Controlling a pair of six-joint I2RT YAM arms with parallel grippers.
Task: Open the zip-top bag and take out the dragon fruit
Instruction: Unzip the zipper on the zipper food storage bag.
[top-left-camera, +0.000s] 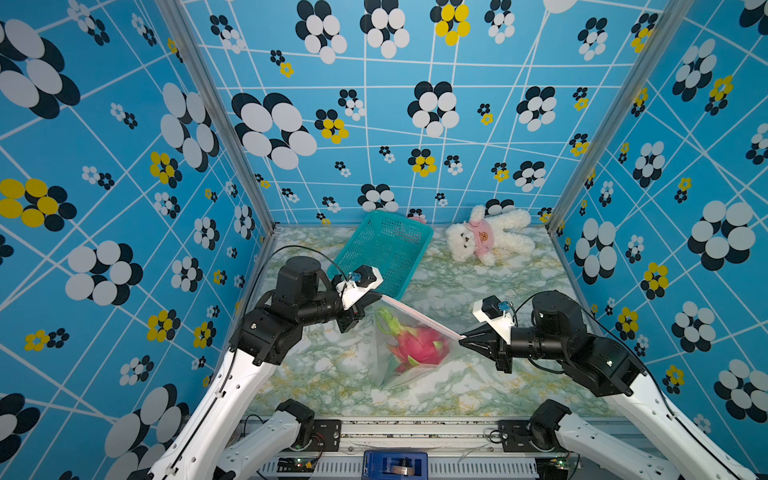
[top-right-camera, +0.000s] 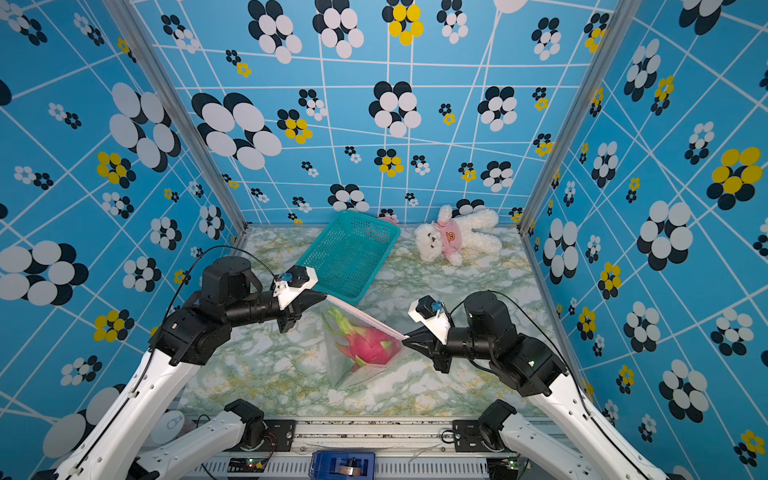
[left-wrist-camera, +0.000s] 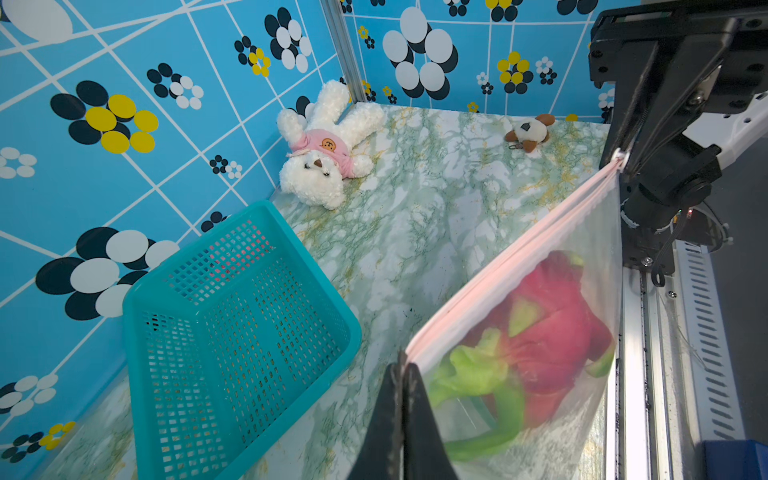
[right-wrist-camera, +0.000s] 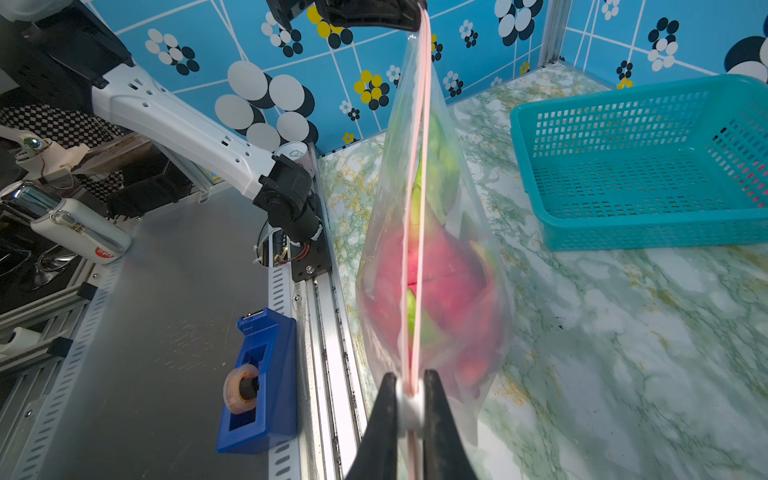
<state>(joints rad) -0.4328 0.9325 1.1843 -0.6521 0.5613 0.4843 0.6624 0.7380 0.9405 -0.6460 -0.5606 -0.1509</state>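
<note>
The clear zip-top bag (top-left-camera: 384, 368) hangs stretched between my two grippers, with its bottom corner clear of the marble table (top-left-camera: 316, 374). The pink dragon fruit (top-left-camera: 417, 347) with green leaves lies inside it, also seen through the plastic in the left wrist view (left-wrist-camera: 552, 328) and the right wrist view (right-wrist-camera: 449, 291). My left gripper (left-wrist-camera: 403, 368) is shut on the bag's corner at one end of the pink zip strip (left-wrist-camera: 519, 253). My right gripper (right-wrist-camera: 409, 388) is shut on the white slider (right-wrist-camera: 409, 405) at the other end. The strip's two pink lines (right-wrist-camera: 424, 166) run slightly apart.
A teal mesh basket (top-left-camera: 386, 249) stands just behind the left gripper (top-left-camera: 379, 296). A white teddy bear (top-left-camera: 486, 237) lies at the back right, and a small brown-and-white plush (left-wrist-camera: 530, 131) lies on the table. A blue tape dispenser (right-wrist-camera: 262, 382) sits beyond the front rail.
</note>
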